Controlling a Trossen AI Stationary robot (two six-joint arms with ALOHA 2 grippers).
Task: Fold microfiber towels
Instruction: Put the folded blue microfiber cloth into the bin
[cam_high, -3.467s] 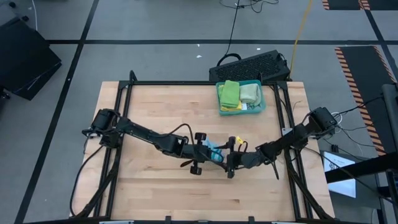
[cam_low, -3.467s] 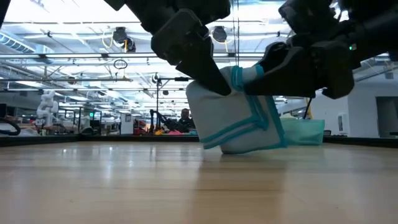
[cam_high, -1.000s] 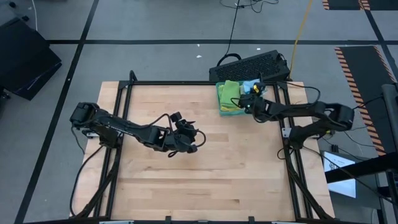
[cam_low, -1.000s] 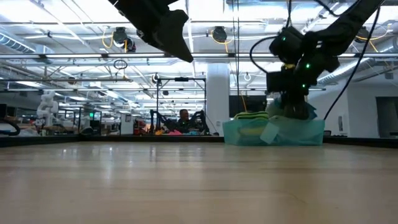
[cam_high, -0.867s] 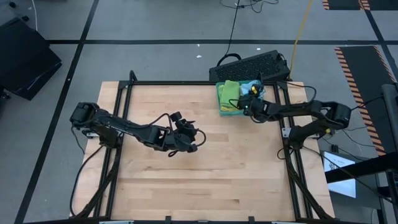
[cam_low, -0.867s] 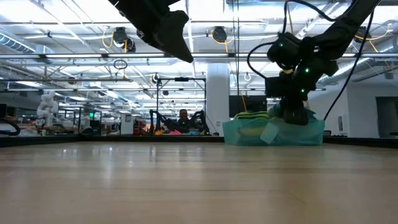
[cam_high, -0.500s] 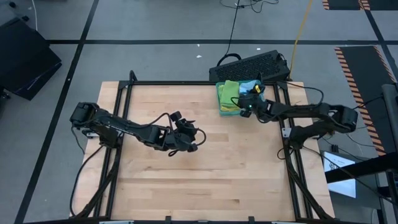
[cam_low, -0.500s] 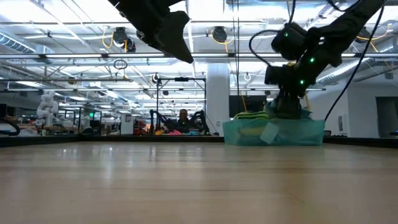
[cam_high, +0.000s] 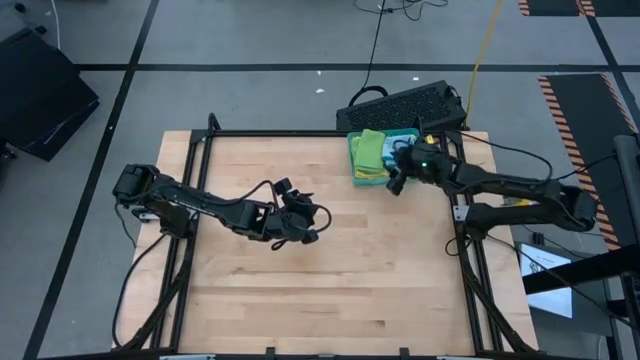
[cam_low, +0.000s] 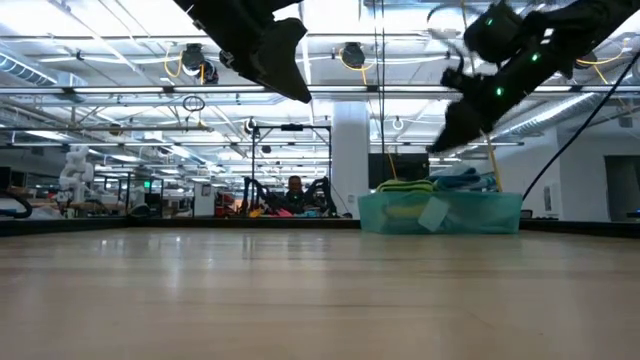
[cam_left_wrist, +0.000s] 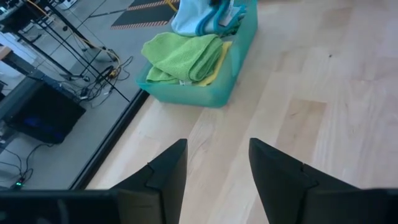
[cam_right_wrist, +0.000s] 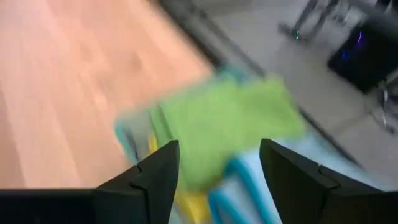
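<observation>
The wooden table (cam_high: 330, 290) carries a teal tray (cam_high: 386, 176) at its far right corner. In the tray lie the microfiber towels (cam_left_wrist: 186, 57): bright green on yellow, with a light blue one (cam_left_wrist: 199, 15) beside them. The right gripper (cam_high: 393, 186) hangs above the tray's near edge, fingers apart, holding nothing. The left gripper (cam_left_wrist: 214, 168) waits well apart from the tray over the table's middle, half open and empty.

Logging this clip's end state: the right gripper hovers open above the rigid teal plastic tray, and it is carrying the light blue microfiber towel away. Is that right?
Not quite. The right gripper does hover open above the rigid teal plastic tray, but it carries nothing: the right wrist view shows empty space between its fingers. The light blue microfiber towel lies in the tray, as the left wrist view shows.
</observation>
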